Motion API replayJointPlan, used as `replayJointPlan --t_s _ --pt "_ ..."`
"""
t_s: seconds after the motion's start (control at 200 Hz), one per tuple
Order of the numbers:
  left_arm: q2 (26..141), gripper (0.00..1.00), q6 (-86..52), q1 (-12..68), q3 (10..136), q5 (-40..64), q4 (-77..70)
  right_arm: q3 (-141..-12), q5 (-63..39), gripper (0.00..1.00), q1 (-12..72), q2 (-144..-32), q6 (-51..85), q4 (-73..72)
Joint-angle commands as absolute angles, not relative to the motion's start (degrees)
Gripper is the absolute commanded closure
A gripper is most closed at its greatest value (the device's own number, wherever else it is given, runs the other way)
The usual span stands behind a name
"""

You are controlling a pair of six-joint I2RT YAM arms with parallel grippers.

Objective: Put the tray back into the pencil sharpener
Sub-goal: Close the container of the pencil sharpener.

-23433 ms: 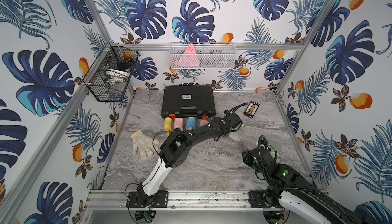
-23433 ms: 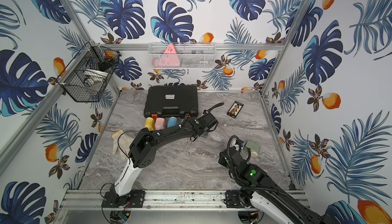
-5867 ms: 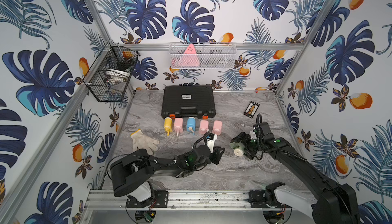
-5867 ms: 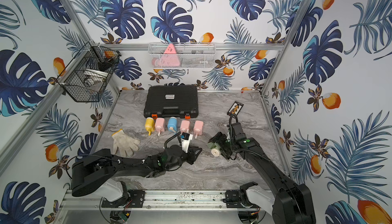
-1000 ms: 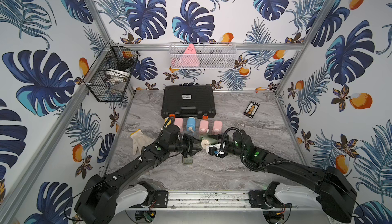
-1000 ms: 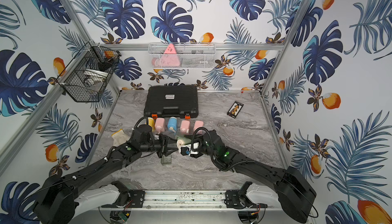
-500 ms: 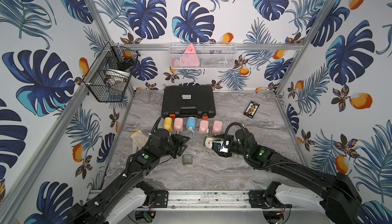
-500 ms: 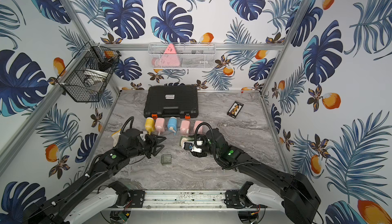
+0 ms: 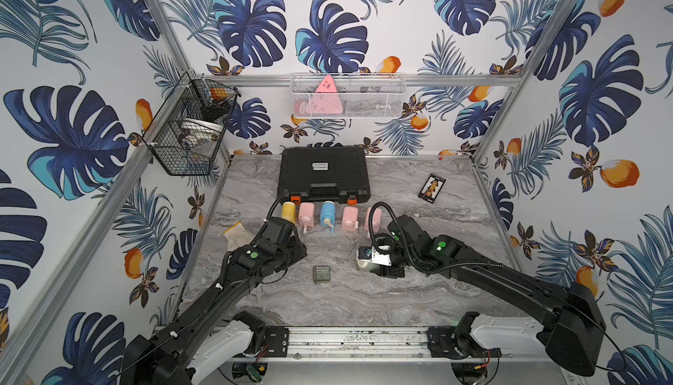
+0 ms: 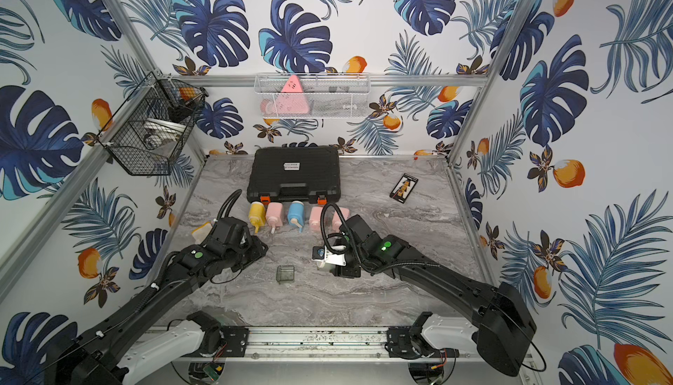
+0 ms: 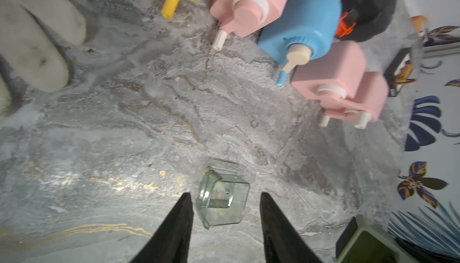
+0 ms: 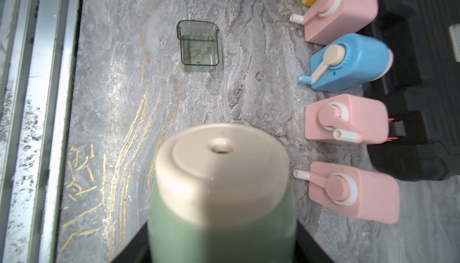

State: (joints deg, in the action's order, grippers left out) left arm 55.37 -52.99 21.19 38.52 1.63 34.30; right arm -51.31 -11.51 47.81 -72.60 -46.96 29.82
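The small clear tray (image 9: 321, 274) (image 10: 285, 274) lies by itself on the marble table, open side up. My left gripper (image 9: 295, 252) (image 11: 225, 194) is open and hangs a little to the tray's left. In the left wrist view the tray (image 11: 221, 203) shows between the two black fingertips, untouched. My right gripper (image 9: 380, 264) (image 12: 221, 236) is shut on the green pencil sharpener (image 12: 221, 187) with its cream face (image 9: 361, 263), held to the right of the tray (image 12: 199, 46). The sharpener's tray slot is hidden.
Several other sharpeners, yellow (image 9: 288, 212), pink and blue (image 9: 327, 213), stand in a row in front of a black case (image 9: 324, 172). A white glove (image 9: 236, 237) lies at the left. A black card (image 9: 431, 188) lies at the back right. A wire basket (image 9: 189, 135) hangs on the left wall.
The two grippers have drawn apart: the left arm pulled back to the left, the right moved less, with the sharpener. The tray stayed where it lay.
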Motion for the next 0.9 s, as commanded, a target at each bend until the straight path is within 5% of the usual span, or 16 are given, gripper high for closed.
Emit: replayJointPlan --t_s 0.0,0.34,0.896 --pt "54.8 0.54 -50.1 18.8 35.4 6.1 33.8 -53.5 -12.7 0.5 48.5 -75.8 -46.2 34.0" --pt "56.1 0.63 -51.8 8.6 23.6 24.7 23.2 -60.7 -9.8 0.49 52.1 -86.5 -44.0 36.2" --pt "58.3 0.75 -52.1 7.8 19.4 27.9 16.9 -69.9 -5.8 0.49 56.8 -99.5 -39.2 35.6"
